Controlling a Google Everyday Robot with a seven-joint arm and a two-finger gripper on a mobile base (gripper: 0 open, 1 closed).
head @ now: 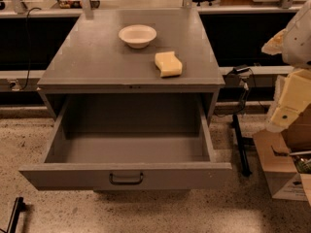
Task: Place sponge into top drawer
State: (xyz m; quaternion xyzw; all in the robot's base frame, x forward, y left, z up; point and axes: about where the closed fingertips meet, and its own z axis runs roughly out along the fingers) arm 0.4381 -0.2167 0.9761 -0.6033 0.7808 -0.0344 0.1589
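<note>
The pale yellow sponge (168,64) lies on the grey cabinet top (97,57), toward its front right. The top drawer (125,174) is pulled wide open below it, with a dark pull handle on its front panel, and its inside shows nothing in it. My gripper (287,106), with cream-yellow fingers, hangs at the right edge of the view, to the right of the cabinet and well apart from the sponge. It holds nothing that I can see.
A round white bowl (137,35) stands on the cabinet top behind and left of the sponge. A cardboard box (279,169) sits on the speckled floor at the right, under the gripper. A dark stand leg (241,144) is beside the drawer's right side.
</note>
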